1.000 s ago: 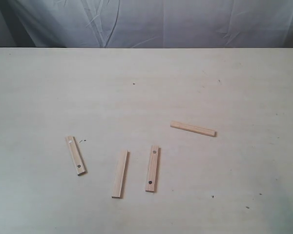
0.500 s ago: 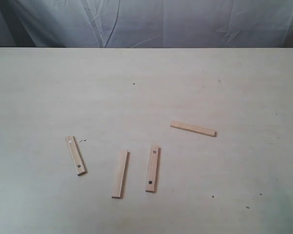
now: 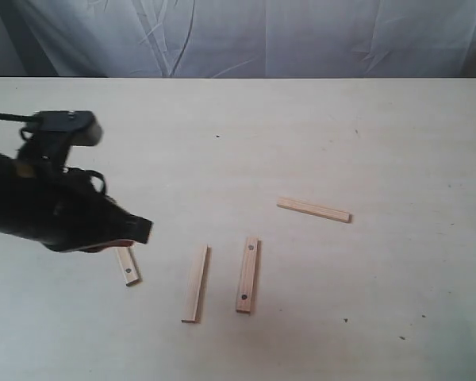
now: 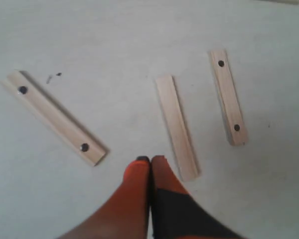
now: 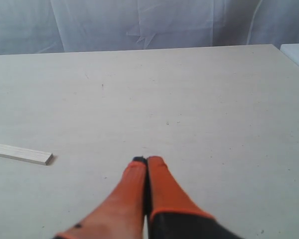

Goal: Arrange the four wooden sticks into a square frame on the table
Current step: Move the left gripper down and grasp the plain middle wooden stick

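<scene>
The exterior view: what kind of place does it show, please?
Probably a robotics lab test bench: a wide pale table with four loose wooden sticks on it, a wrinkled white cloth backdrop behind it, and a black robot arm at the left.

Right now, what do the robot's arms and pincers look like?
The left arm is bulky and black, with a thin black cable and a boxy block on top. The left gripper and right gripper each have two tapered orange fingers, partly black.

The table (image 3: 317, 127) bears four separate wooden sticks (image 3: 247, 274).
</scene>
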Robot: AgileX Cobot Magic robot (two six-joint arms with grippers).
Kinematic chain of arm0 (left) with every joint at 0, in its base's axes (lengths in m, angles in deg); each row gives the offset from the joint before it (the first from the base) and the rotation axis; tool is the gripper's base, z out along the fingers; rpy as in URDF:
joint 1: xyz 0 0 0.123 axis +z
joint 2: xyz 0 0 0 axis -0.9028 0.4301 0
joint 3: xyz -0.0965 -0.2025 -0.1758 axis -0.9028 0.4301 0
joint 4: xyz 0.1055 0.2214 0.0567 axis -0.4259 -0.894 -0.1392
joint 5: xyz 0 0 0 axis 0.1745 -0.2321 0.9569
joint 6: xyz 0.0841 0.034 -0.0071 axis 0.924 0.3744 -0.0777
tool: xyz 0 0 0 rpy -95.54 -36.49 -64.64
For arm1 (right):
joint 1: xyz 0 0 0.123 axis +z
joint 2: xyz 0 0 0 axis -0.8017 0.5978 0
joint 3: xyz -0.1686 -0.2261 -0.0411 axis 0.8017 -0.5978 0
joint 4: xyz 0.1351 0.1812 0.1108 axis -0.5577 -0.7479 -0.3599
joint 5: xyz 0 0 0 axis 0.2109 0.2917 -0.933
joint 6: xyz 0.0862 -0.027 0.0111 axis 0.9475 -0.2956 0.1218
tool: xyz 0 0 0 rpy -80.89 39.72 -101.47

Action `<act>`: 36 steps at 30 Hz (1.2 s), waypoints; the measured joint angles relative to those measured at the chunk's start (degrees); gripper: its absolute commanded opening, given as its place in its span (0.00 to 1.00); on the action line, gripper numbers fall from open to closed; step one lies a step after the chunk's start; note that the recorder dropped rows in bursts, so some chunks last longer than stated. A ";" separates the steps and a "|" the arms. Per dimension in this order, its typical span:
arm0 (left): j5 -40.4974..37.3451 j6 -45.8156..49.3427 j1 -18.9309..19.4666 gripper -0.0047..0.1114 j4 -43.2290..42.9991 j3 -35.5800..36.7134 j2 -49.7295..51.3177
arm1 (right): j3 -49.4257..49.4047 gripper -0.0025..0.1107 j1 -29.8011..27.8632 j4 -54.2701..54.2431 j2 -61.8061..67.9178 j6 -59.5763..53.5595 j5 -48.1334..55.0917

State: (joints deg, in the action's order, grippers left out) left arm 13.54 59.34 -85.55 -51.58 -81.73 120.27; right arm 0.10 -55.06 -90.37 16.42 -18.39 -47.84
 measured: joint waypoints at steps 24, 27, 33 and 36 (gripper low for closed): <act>2.44 -40.28 -17.44 0.35 -31.06 -12.00 26.15 | 0.00 0.02 0.00 0.00 0.00 0.00 0.00; 3.50 -40.28 -17.44 0.40 -30.94 -12.00 27.45 | 0.00 0.02 0.00 0.00 0.00 0.00 0.00; 4.63 -40.44 -17.44 0.41 -29.79 -12.10 29.87 | 0.00 0.02 0.00 0.00 0.00 0.00 0.00; 4.71 -40.44 -17.44 0.38 -29.48 -12.10 30.71 | 0.00 0.02 0.00 0.00 0.00 0.00 0.00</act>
State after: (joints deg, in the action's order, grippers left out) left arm 18.26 18.90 -102.98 -81.07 -93.83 150.98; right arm 0.10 -55.06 -90.37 16.42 -18.39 -47.84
